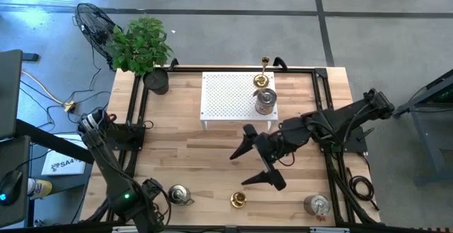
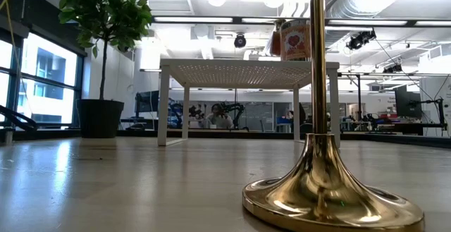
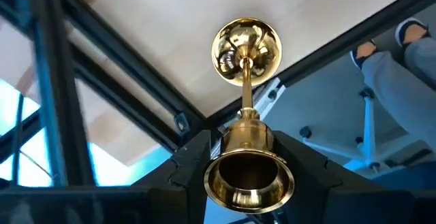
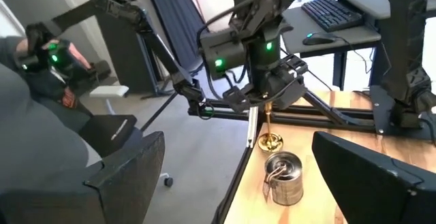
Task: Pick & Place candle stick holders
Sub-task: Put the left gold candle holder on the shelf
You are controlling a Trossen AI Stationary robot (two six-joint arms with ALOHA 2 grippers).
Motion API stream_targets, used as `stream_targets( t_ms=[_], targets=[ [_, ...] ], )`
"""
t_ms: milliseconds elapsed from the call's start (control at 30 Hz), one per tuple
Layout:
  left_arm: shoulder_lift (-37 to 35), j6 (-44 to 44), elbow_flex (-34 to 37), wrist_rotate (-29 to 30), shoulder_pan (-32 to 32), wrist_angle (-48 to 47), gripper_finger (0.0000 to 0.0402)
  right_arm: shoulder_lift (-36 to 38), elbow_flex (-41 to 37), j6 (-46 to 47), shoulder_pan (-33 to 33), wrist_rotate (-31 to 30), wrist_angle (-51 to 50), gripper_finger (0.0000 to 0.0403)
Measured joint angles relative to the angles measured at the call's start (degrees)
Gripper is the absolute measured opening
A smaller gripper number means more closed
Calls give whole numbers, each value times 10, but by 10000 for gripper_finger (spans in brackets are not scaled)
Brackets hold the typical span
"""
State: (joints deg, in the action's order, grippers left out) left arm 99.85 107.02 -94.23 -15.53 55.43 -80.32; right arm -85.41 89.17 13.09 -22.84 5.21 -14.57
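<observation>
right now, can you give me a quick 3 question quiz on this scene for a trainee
1. True or false: the right gripper holds a candle holder in its jaws.
2. What stands on the white perforated stand? A) a gold stick and a silver cylinder. B) two gold sticks. C) a plant pot.
3. What is the left gripper clamped on?

Key: 1 false, its jaws stand open and empty. 2 A. 3 a gold candlestick, gripped at its cup end.
</observation>
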Motion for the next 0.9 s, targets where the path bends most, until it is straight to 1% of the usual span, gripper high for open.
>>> stream_targets(
  t_ms=[67, 200, 233, 400, 533, 667, 900],
  targets=[
    [0, 3, -22, 0, -7, -22, 132, 0, 0, -5, -7, -16, 2, 367],
    [0, 8, -80, 8, -17, -95, 132, 2, 0, -15, -20, -28, 3, 367],
    [0, 8, -92, 8, -20, -101, 132, 4, 0, -15, -24, -32, 2, 367],
    [-8, -2, -126, 9, -35, -98, 132, 16, 0, -16, -43, -37, -3, 367],
    [-7, -24, -138, 9, -53, -98, 132, 30, 0, -16, -60, -64, -24, 367],
    [-7, -61, -152, 12, -77, -97, 132, 40, 0, -17, -78, -96, -51, 367],
    [-7, -135, -179, 18, -128, -96, 132, 46, 0, -23, -109, -136, -76, 367]
  ],
)
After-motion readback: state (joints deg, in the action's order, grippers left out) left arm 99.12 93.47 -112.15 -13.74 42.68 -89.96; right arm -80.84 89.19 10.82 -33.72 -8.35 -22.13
